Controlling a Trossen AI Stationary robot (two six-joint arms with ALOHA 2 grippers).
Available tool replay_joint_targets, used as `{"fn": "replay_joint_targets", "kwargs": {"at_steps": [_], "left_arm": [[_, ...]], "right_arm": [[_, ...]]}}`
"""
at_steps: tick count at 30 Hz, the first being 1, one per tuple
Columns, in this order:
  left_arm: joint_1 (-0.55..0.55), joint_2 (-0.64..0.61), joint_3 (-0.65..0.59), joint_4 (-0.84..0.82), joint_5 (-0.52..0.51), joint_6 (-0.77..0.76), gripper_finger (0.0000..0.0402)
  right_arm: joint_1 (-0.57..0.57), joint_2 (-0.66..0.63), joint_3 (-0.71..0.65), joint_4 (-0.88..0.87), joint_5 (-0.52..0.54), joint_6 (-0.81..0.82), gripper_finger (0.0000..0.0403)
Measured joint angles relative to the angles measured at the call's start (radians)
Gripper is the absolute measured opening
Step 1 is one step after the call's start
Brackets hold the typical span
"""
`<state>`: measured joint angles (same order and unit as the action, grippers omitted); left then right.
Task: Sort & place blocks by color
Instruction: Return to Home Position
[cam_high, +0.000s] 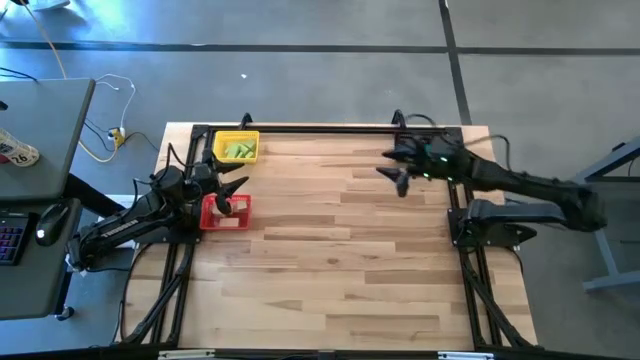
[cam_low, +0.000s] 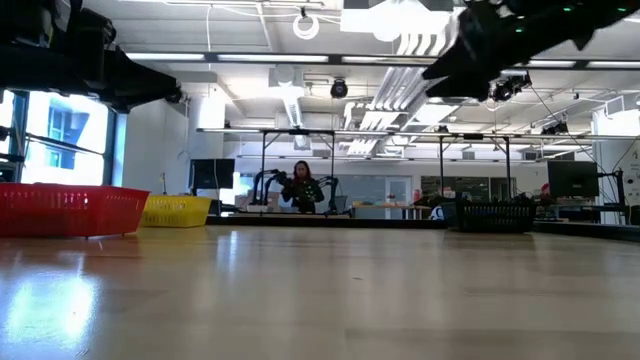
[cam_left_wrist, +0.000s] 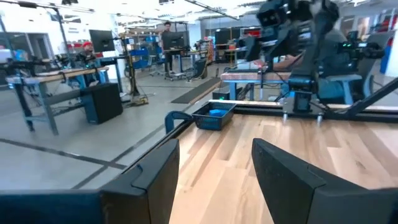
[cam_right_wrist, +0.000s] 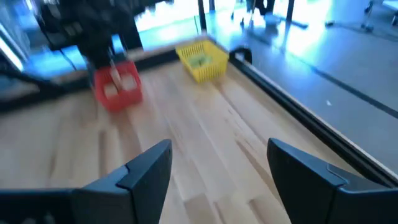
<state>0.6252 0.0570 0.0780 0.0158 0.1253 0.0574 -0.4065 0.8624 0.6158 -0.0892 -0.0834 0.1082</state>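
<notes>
- Anything loose on bench (cam_high: 330, 250)?
- Nothing seen. Green blocks (cam_high: 238, 150) in yellow bin (cam_high: 236, 135), upper left. Tan blocks (cam_right_wrist: 118, 89) in red bin (cam_right_wrist: 118, 102). Blue blocks (cam_left_wrist: 216, 112) in black bin (cam_left_wrist: 202, 121).
- Fingers?
- Left fingers (cam_left_wrist: 158, 180) apart, empty, over red bin. Right fingers (cam_right_wrist: 146, 171) apart, empty, upper right. Sorting looks done, only parking arms remains.

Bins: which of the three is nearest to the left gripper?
The red bin: the left gripper is over it. The yellow bin lies farther off, the black bin across the table.

One yellow bin (cam_high: 236, 135), one red bin (cam_high: 241, 222), one black bin (cam_left_wrist: 200, 118), two grippers (cam_high: 232, 195) (cam_high: 391, 173)
</notes>
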Motion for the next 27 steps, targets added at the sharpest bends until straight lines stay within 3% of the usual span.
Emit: {"fn": "replay_joint_targets", "kwargs": {"at_steps": [10,27], "left_arm": [[0.0,0.0,0.0,0.0,-0.018,0.063,0.0189],[0.0,0.001,0.0,-0.005,-0.017,0.068,0.0189]], "right_arm": [[0.007,-0.341,-0.263,0.115,0.001,0.105,0.0249],[0.075,-0.536,-0.604,0.461,0.001,0.112,0.0249]]}}
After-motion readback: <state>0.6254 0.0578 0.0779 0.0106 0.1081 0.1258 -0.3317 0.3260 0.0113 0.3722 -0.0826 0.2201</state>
